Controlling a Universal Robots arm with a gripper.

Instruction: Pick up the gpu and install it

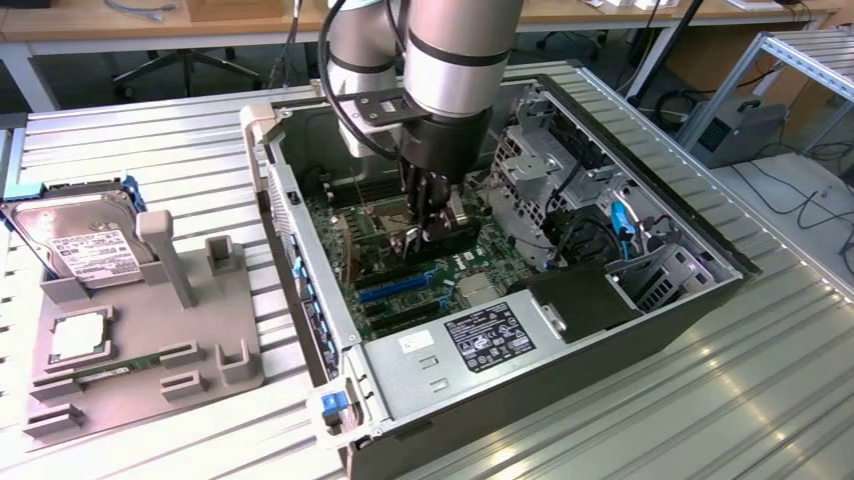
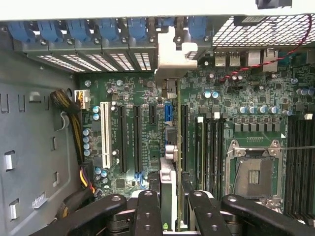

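Note:
In the wrist view I see the gpu [image 2: 168, 183] edge-on as a thin upright card between my fingers [image 2: 147, 209]. My gripper [image 2: 170, 209] is shut on it. The card runs across the green motherboard [image 2: 138, 98] along the expansion slots, over the short blue slot [image 2: 168, 112]. Its pale metal bracket [image 2: 173, 55] reaches the case's rear slot openings. I cannot tell whether the card's edge sits in a slot. In the exterior view my gripper [image 1: 430, 235] is low inside the open computer case [image 1: 561, 380], with the gpu [image 1: 453, 218] just above the board.
A drive cage [image 1: 534, 170] and cables stand close on the exterior view's right of my gripper. The power supply [image 1: 487, 340] sits at the case's near end. On the exterior view's left, a grey fixture [image 1: 200, 300] carries a hard drive [image 1: 80, 250], a memory stick [image 1: 120, 365] and a processor chip [image 1: 78, 335].

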